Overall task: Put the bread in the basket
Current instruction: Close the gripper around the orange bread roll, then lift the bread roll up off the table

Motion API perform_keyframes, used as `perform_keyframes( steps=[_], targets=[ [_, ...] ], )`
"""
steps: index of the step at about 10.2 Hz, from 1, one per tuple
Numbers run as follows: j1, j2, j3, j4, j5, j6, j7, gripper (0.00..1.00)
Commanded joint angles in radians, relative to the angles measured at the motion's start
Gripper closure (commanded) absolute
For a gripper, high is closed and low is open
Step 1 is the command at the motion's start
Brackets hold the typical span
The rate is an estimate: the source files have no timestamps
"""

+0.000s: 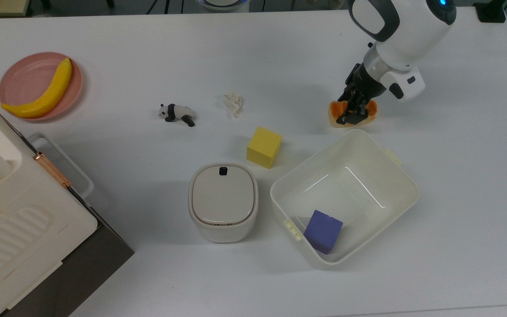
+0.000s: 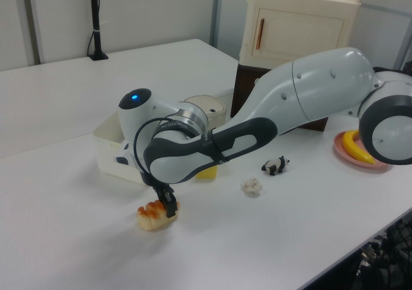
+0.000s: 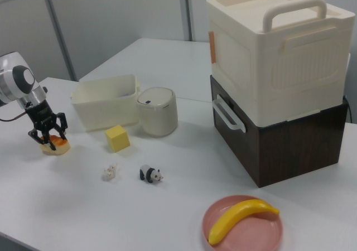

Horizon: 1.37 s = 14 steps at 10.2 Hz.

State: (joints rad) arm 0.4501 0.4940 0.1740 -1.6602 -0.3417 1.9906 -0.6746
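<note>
The bread (image 1: 334, 111), an orange-brown ridged loaf, lies on the white table just beyond the basket's far corner in the top view. My gripper (image 1: 353, 113) is lowered over its middle, partly closed and still closing, with one finger on each side of the loaf. The left view shows the bread (image 2: 149, 214) under the gripper (image 2: 167, 207). In the right view the gripper (image 3: 49, 138) straddles the bread (image 3: 57, 147). The basket (image 1: 404, 177), a cream-white tub, stands close by and holds a purple cube (image 1: 322, 231). It is also in the left view as the basket (image 2: 111, 149) and in the right view as the basket (image 3: 106, 90).
A yellow cube (image 1: 264, 147) and a lidded white bin (image 1: 223, 201) sit on the top view's left of the basket. Farther left are crumpled paper (image 1: 233, 102), a toy panda (image 1: 177, 113), a pink plate (image 1: 21, 75) with a banana (image 1: 46, 94), and a cream cabinet (image 1: 16, 229).
</note>
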Motion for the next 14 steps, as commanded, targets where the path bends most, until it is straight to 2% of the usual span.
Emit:
perform_keyframes(
  steps=[1,3,4,6,8,11,13,14],
  targets=[
    [-0.002,0.002,0.005,-0.007,-0.017,0.022,-0.011,0.84],
    [-0.002,-0.043,0.01,-0.006,-0.004,-0.01,-0.002,0.85],
    [-0.001,-0.078,0.016,0.023,0.018,-0.086,0.019,0.85],
    [-0.002,-0.109,0.024,0.113,0.085,-0.194,0.081,0.85],
    [-0.007,-0.126,0.018,0.196,0.14,-0.237,0.16,0.84],
    [-0.034,-0.118,0.005,0.255,0.153,-0.17,0.389,0.84],
    [-0.074,-0.104,-0.001,0.255,0.151,0.021,0.601,0.84],
    [-0.099,-0.1,-0.019,0.255,0.151,0.109,0.656,0.82]
  ],
)
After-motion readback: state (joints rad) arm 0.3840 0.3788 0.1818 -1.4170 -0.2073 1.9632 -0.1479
